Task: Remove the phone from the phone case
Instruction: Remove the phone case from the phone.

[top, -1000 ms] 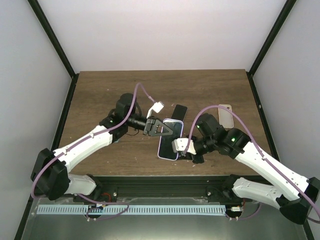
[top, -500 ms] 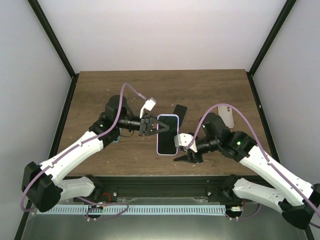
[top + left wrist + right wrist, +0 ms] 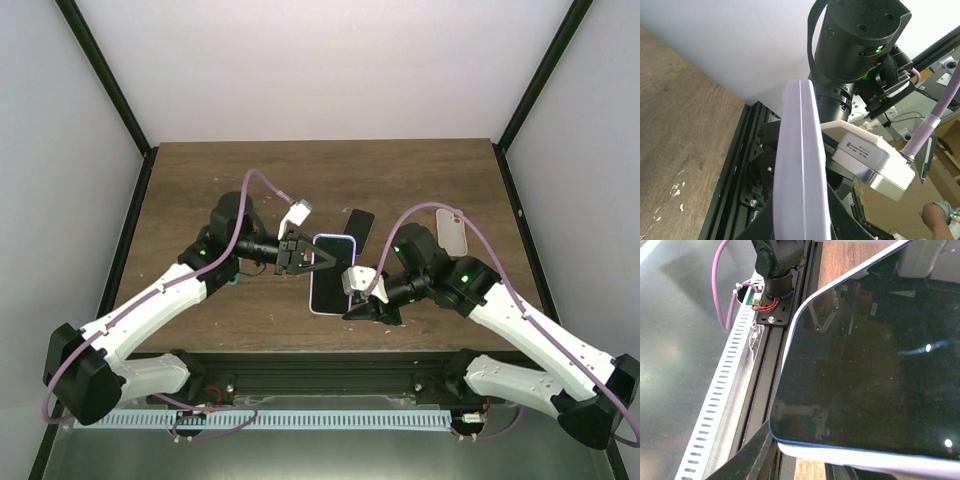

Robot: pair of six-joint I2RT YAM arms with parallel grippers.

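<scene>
Top external: left gripper [image 3: 306,258] jaws clamped on lilac phone case [image 3: 800,165] edge, phone [image 3: 332,272] seated inside, held above worktop [image 3: 420,180]; right gripper [image 3: 358,302] at its near corner, can't tell jaw gap

From here I see the phone [image 3: 331,273], in its phone case [image 3: 800,165], about midway along the table's [image 3: 200,180] near edge, a little in from it (whether it rests on the table or hangs above it, I cannot tell). My left gripper [image 3: 305,258] is at its left long side and my right gripper [image 3: 360,302] at its near right corner. Just behind it lies a second phone [image 3: 359,224]. A spare case [image 3: 452,230] lies further right, near the right edge.
</scene>
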